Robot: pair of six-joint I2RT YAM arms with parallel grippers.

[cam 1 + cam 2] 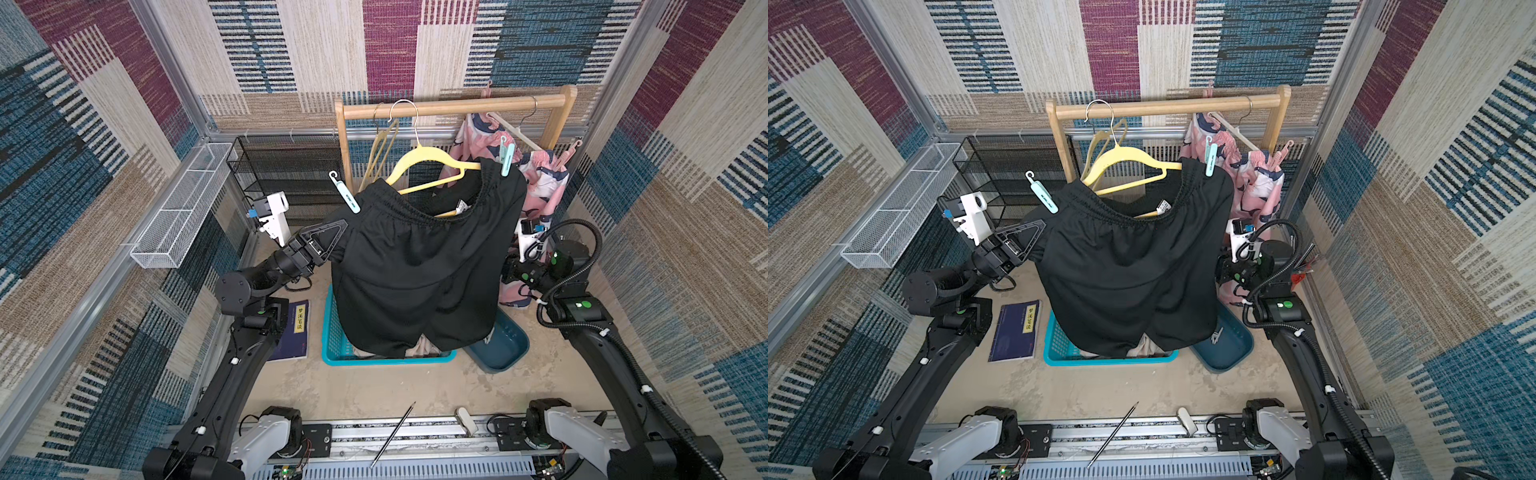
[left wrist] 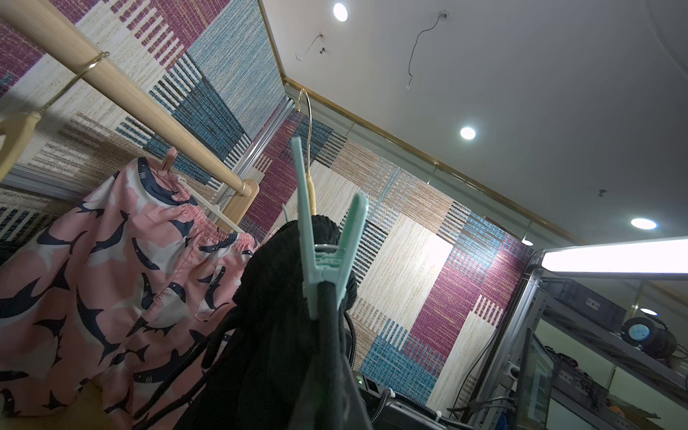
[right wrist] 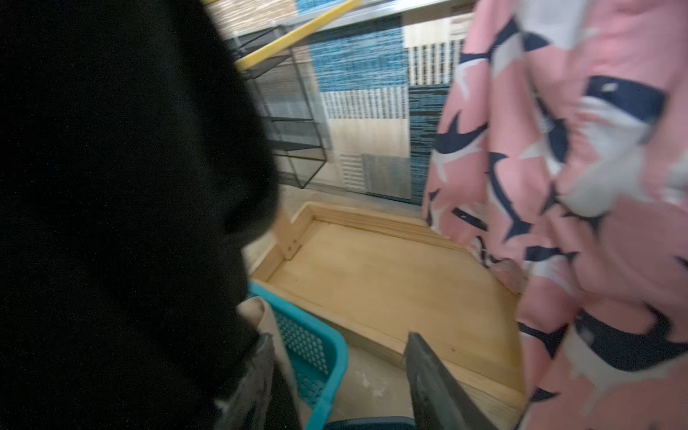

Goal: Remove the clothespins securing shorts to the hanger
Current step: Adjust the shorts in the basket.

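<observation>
The black shorts (image 1: 419, 266) are on a yellow hanger (image 1: 419, 160) that is off the wooden rail. A mint-teal clothespin (image 1: 344, 192) grips the waistband's left end, and another mint-teal clothespin (image 1: 508, 158) grips its right end. My left gripper (image 1: 341, 227) is shut on the black fabric just below the left clothespin (image 2: 327, 260). My right gripper (image 3: 342, 376) stands open and empty low between the black shorts (image 3: 111, 186) and the pink shark-print shorts (image 3: 595, 186). Those pink shorts (image 1: 536, 170) hang on a white hanger with a pink clothespin (image 1: 573, 147). Beige shorts (image 1: 419, 348) lie in the teal basket (image 1: 332, 353).
The wooden rack (image 1: 453, 106) also carries an empty tan hanger (image 1: 382, 145). A black mesh shelf (image 1: 286, 174) and a white wire tray (image 1: 178, 212) stand at the left. On the floor are a dark blue tub (image 1: 505, 349), a book (image 1: 295, 328), a pencil (image 1: 392, 434) and a white clothespin (image 1: 465, 419).
</observation>
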